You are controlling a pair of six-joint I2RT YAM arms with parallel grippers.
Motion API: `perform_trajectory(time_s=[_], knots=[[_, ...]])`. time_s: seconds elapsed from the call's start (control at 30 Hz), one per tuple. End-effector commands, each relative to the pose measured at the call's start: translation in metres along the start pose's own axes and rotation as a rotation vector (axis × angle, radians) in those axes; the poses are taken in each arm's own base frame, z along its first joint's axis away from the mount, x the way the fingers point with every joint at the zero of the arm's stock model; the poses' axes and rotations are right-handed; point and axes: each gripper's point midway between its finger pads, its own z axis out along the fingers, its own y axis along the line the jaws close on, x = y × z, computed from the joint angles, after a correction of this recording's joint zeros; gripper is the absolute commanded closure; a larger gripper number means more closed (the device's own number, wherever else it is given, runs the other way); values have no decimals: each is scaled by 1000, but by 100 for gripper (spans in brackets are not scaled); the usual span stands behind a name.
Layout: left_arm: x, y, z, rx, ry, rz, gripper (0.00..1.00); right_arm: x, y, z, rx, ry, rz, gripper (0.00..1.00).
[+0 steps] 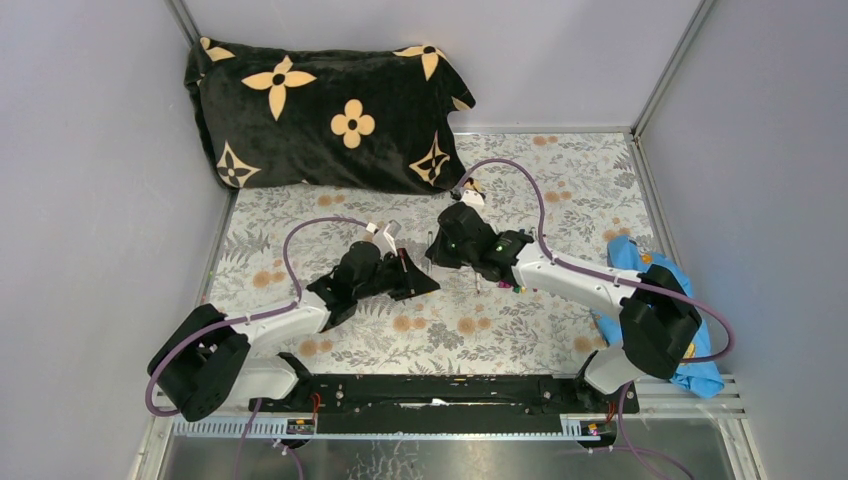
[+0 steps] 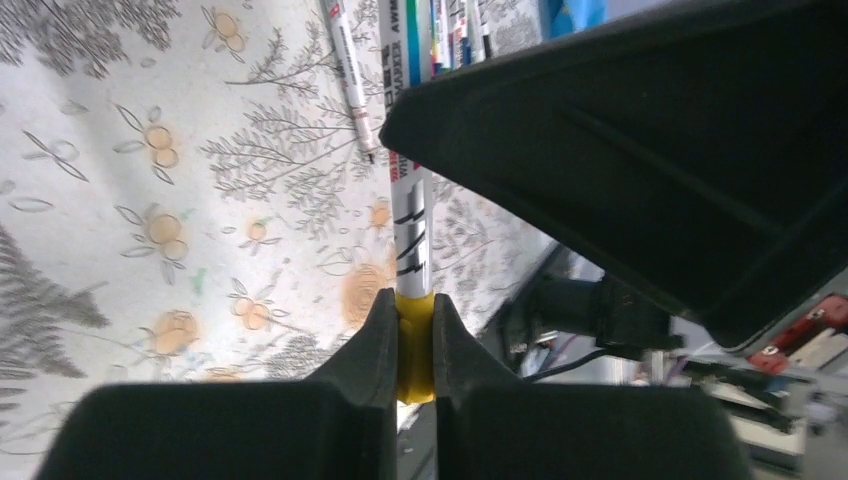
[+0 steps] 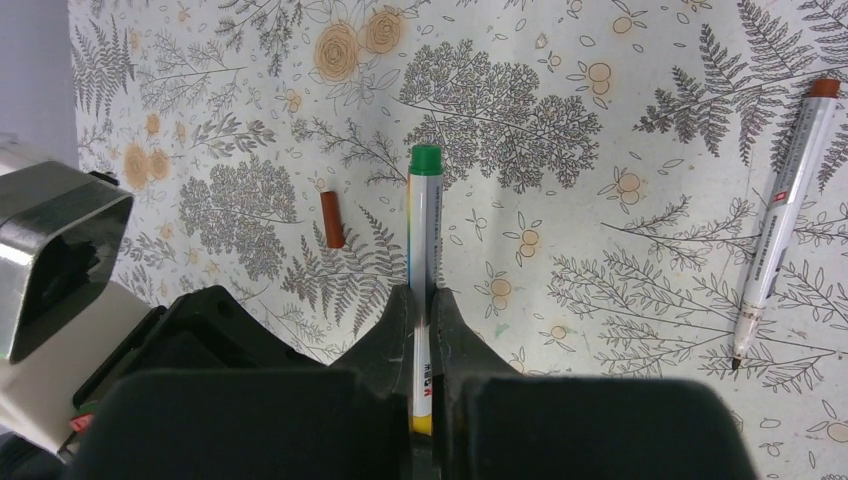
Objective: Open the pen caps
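Left gripper (image 2: 415, 305): clamped on the yellow cap (image 2: 415, 355), which is pinched between both fingers. The cap is seen butted against the whitish barrel of the held pen (image 2: 411, 235). From there the barrel is run up the left wrist view and is partly hidden behind a corner of the right gripper's black body.

Right gripper (image 3: 425, 300): closed on a pen barrel about mid-length. The green end (image 3: 425, 158) is pointed away from the wrist camera, and a yellow patch is seen low between the fingers. A green stripe is seen along the barrel in both wrist views, so one pen is probably gripped by both. This cannot be confirmed from overhead. There the two grippers are seen nose to nose over the middle of the floral tablecloth (image 1: 560, 170), and the pen is too small to be made out.

On the cloth:
- A loose brown cap (image 3: 331, 218) is laid left of the gripped barrel, near it but apart.
- An uncapped pen (image 3: 790, 190) with a brown end is laid well to the right, with its bare tip toward the camera.
- The same pen (image 2: 350, 75) is seen just left of the barrel in the left wrist view.
- Further pens (image 2: 455, 25) are bunched at the top edge of that view; blue and red markings are seen on them, but not all of their colours can be told.

A black pillow (image 1: 320, 110) with tan flowers is set at the far left, and a blue cloth (image 1: 625, 252) is bunched at the right edge.
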Motion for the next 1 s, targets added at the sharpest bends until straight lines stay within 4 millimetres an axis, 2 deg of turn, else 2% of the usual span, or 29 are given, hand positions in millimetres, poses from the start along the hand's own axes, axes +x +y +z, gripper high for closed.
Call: perform_trajectory(time_s=[0.0,0.23,0.47,0.97], knots=[[-7,-11,0,62,-43,34,100,-14,19,-17,-74,-60,32,100],[-6,-24,-7,115,-43,36,100,-4,19,-14,-73,-45,-5,100],[-7,-37,-9,137,-19,-22,100,10,19,-6,-32,-35,-72,86],[-6,-68,-16,244,34,-72,100,23,10,9,5,-17,-97,84]])
